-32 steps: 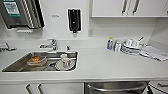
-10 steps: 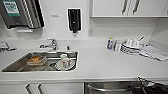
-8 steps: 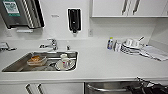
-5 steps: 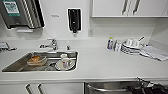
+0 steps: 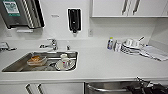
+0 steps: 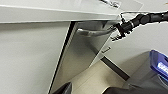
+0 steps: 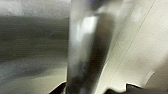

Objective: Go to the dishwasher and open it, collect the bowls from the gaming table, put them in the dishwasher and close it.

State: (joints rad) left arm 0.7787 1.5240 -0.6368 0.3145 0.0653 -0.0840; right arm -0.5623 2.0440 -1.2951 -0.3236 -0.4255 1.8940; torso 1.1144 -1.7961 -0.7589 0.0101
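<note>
The right gripper sits at the dishwasher handle, its closure unclear; the sink lies at nine o'clock.

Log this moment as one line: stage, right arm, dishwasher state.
stage: opening dishwasher | right gripper: at bar handle | door: slightly ajar at top | sink: holds dishes

White counter with steel sink set in it. In the sink: container with orange food, plate with a mug on it. Faucet behind sink. Black soap dispenser on wall, towel dispenser further along. Small bottle just beside stacked plates with cups on top. Cloth near the plates. White wall cabinets above.
</note>
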